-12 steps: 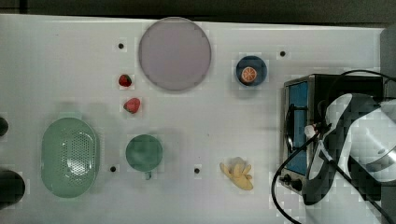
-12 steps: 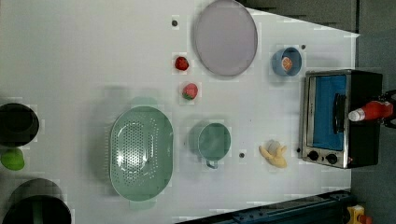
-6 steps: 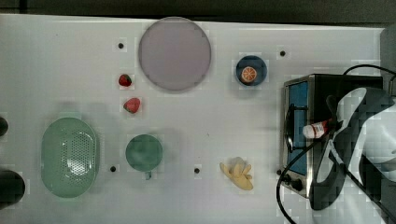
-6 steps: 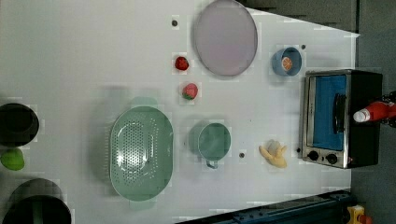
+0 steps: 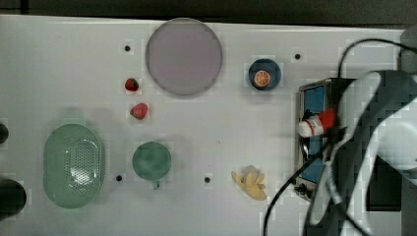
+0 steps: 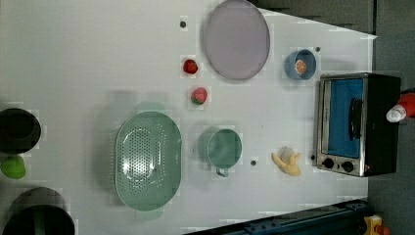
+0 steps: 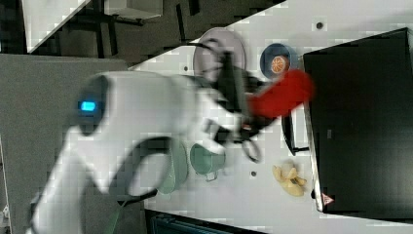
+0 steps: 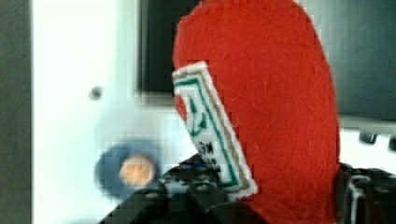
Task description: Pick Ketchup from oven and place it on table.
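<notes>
The Ketchup (image 5: 322, 121) is a red bottle with a white cap, lying sideways in the air above the front edge of the black oven (image 5: 311, 164). My gripper (image 7: 249, 106) is shut on its lower part, and in the right view the red body (image 7: 285, 93) sticks out toward the oven (image 7: 360, 122). In the wrist view the Ketchup (image 8: 275, 107) stands between the dark fingers (image 8: 187, 186), label facing the camera. In the left view the Ketchup (image 6: 403, 108) hangs past the oven (image 6: 359, 122), whose glass door is closed. The white table (image 5: 211, 128) spreads to the top view's left.
On the table lie a purple plate (image 5: 183, 56), a blue bowl with an orange slice (image 5: 264, 76), two strawberries (image 5: 131, 84) (image 5: 139, 110), a green colander (image 5: 73, 164), a green cup (image 5: 152, 161) and bananas (image 5: 252, 183) near the oven. My arm and cable overhang the oven.
The Ketchup has come out from under the arm in the top view and shifted toward the top view's left, over the oven's front. Everything on the table has stayed put.
</notes>
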### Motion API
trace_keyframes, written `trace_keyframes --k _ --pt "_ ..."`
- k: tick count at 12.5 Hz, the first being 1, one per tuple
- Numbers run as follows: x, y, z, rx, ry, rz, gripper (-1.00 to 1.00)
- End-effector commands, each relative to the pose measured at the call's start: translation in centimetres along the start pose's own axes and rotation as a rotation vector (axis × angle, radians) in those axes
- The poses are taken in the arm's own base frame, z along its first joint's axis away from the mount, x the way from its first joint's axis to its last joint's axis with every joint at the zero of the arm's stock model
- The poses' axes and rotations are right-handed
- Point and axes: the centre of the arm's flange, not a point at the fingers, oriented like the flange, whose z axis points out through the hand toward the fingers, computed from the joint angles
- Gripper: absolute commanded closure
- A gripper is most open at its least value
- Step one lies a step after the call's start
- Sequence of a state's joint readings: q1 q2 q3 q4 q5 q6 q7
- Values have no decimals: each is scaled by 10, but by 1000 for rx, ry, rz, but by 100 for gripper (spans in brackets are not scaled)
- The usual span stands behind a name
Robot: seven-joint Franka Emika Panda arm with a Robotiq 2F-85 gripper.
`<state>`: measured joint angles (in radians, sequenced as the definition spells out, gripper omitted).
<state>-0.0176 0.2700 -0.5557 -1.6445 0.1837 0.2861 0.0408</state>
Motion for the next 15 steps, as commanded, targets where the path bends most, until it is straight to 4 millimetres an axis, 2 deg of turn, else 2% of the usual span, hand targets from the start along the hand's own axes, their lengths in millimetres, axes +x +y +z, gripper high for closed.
trace_keyframes --k 1,3,5,9,11,13,15 --pt "-104 -50 -69 112 27 -217 -27" --pt "-149 -63 -72 97 -6 -297 -27" --pt "-188 -72 -66 59 -41 -366 -27" --pt "-246 -82 -39 -15 -49 -473 -27" --pt "-268 -81 -13 -67 -44 -512 -27" --pt "-290 -77 24 -109 -37 -556 -27" --pt "-299 -71 62 -110 -35 -570 -27"
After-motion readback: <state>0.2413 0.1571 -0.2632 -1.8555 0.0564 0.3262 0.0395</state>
